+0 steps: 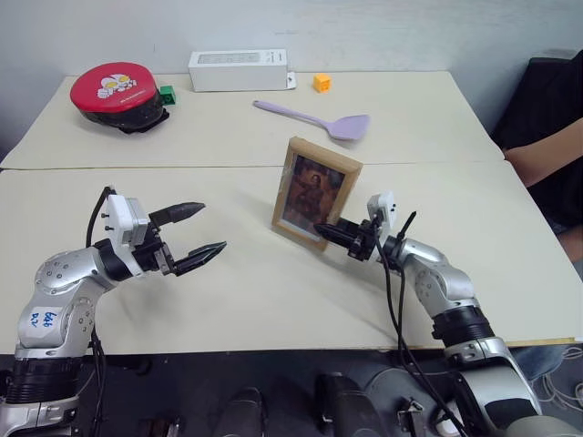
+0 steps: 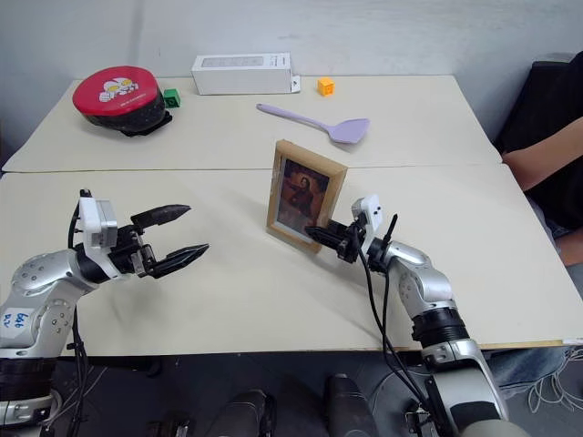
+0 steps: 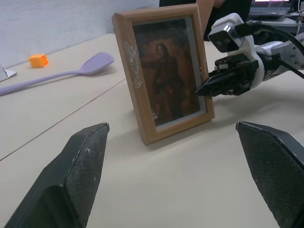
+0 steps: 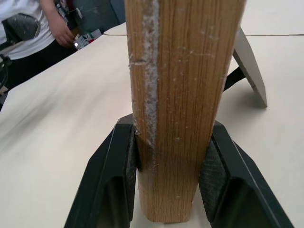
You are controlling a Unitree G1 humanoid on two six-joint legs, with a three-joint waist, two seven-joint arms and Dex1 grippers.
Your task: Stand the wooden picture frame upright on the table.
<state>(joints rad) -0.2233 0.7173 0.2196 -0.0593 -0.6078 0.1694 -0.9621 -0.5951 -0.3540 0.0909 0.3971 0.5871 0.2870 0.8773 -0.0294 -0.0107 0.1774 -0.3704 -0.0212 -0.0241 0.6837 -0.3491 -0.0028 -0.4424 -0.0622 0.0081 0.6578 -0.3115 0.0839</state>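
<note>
Now we steady the wooden picture frame upright near the seam of the table.
Our right gripper pinches its side edge; our left gripper hangs wide open, empty, well apart. We should release gently so the stand bears. A purple spatula and white box lie beyond, clear of us.

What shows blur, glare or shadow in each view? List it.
Left wrist view: left gripper fingers near and soft, wooden picture frame clear. Right wrist view: frame edge fairly sharp, stand throws a soft shadow on the table. Head views: even light, no glare.
</note>
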